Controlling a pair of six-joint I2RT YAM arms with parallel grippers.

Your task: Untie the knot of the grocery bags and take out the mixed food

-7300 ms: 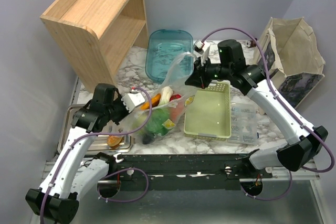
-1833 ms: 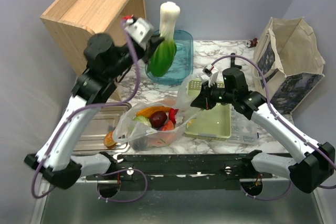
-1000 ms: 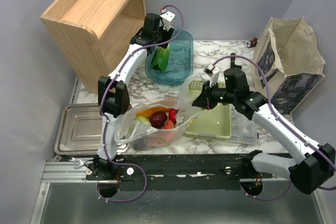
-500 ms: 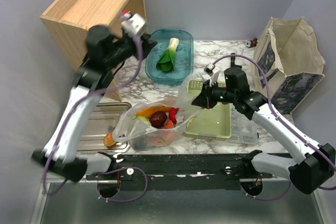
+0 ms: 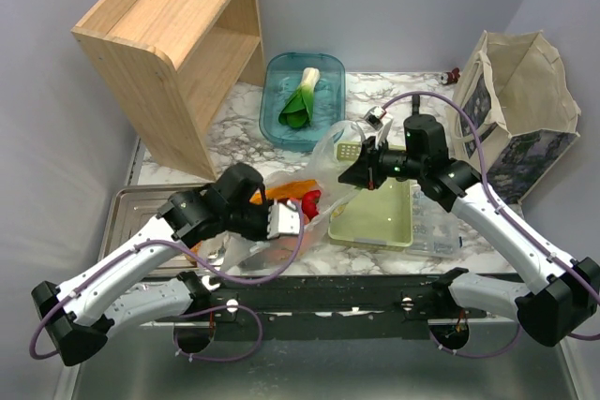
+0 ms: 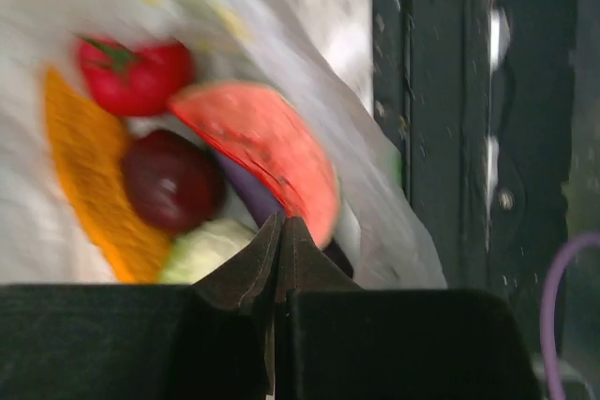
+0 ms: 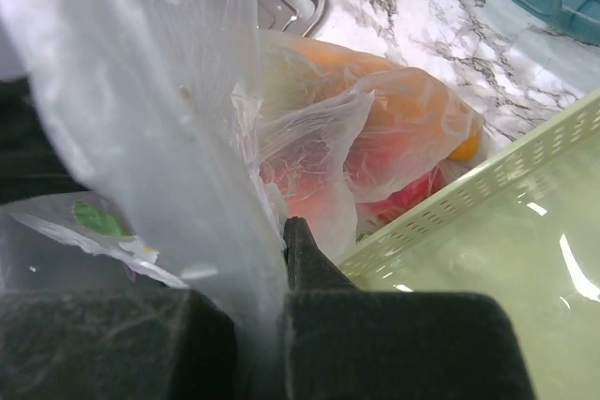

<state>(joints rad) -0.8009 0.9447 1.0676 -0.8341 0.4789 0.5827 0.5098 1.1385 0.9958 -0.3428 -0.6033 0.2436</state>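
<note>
The grocery bag (image 5: 330, 152) lies open on the marble left of the green basket, and its top edge is pulled up. My right gripper (image 5: 354, 173) is shut on that edge; the film (image 7: 187, 138) runs down between its fingers (image 7: 305, 259). My left gripper (image 5: 298, 217) hovers over the bag's mouth, shut with nothing in it (image 6: 281, 224). Below it lie a tomato (image 6: 131, 77), a watermelon wedge (image 6: 267, 142), a dark red apple (image 6: 169, 180), a cabbage (image 6: 206, 250), an eggplant (image 6: 246, 201) and a carrot. The leafy vegetable (image 5: 300, 105) lies in the teal tub.
The green basket (image 5: 380, 217) stands right of the bag, on a transparent lid. A teal tub (image 5: 323, 67) sits at the back, a wooden shelf (image 5: 159, 35) at the back left, a metal tray (image 5: 141, 213) at the left and a canvas bag (image 5: 525, 100) at the right.
My left arm has swung from the teal tub, where the leafy vegetable stays, down to the bag's mouth, and its jaws have closed. The right gripper has lowered the bag's edge slightly.
</note>
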